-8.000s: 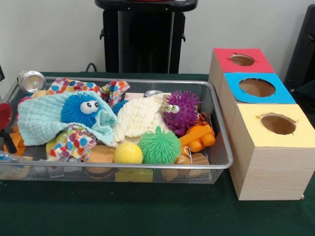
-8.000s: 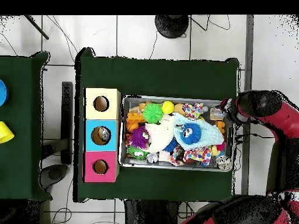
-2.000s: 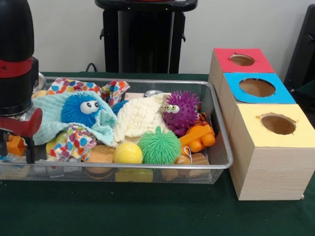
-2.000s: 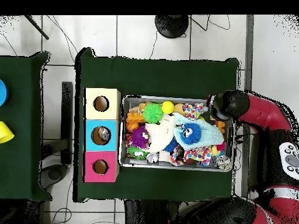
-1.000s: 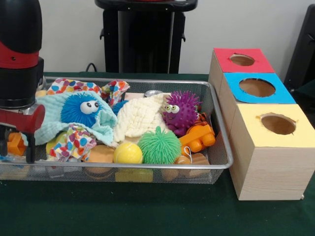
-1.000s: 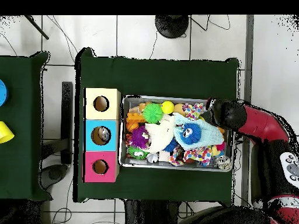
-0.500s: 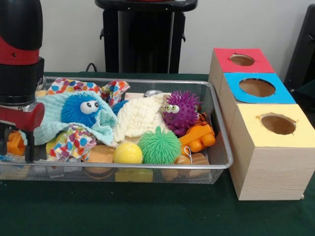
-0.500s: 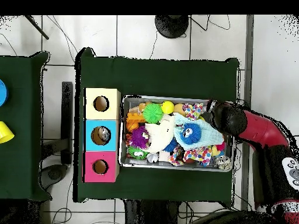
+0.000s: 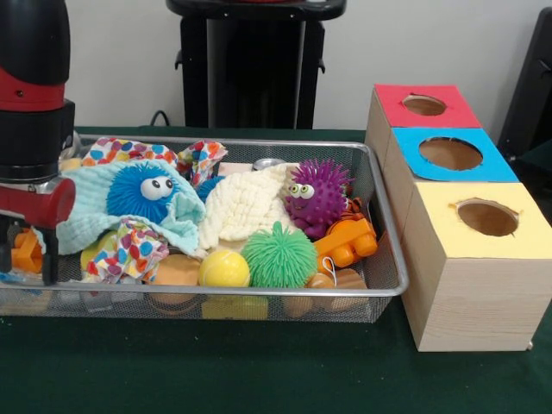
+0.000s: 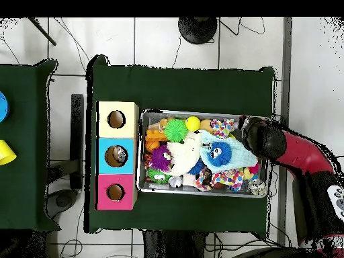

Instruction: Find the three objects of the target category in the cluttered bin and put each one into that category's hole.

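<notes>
Gripper (image 9: pixel 26 254) is hovering over the bin's (image 9: pixel 390 259) end farthest from the boxes, jaw state unclear, while the squashy purple spiky ball (image 9: pixel 317 195) is sitting near the boxes, probably best pinched across its middle.

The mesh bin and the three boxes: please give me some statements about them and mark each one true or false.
1. The purple spiky toy lies inside the mesh bin. True.
2. The yellow-topped box is the one farthest from the front camera. False: it is the nearest; the red-topped box is farthest.
3. The gripper is above the bin's end that is away from the boxes. True.
4. The green spiky ball lies on the table outside the bin. False: it is in the bin, beside the yellow ball.
5. The blue fuzzy toy is partly wrapped in a light blue cloth. True.
</notes>
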`<action>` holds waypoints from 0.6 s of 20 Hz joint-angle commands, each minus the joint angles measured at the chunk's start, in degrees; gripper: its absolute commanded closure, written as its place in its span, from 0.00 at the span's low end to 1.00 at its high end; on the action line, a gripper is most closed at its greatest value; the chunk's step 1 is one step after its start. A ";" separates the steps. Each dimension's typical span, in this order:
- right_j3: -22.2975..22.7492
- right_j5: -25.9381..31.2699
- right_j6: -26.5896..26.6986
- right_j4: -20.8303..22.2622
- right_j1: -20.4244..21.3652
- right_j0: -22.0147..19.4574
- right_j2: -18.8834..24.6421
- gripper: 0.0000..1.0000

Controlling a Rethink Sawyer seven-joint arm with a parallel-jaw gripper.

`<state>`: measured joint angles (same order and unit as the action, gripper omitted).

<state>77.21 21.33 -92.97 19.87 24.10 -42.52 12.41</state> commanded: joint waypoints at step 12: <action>10.21 -0.30 1.54 4.83 -3.85 -5.94 1.42 0.00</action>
<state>80.73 21.15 -92.97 20.08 23.08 -46.01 13.07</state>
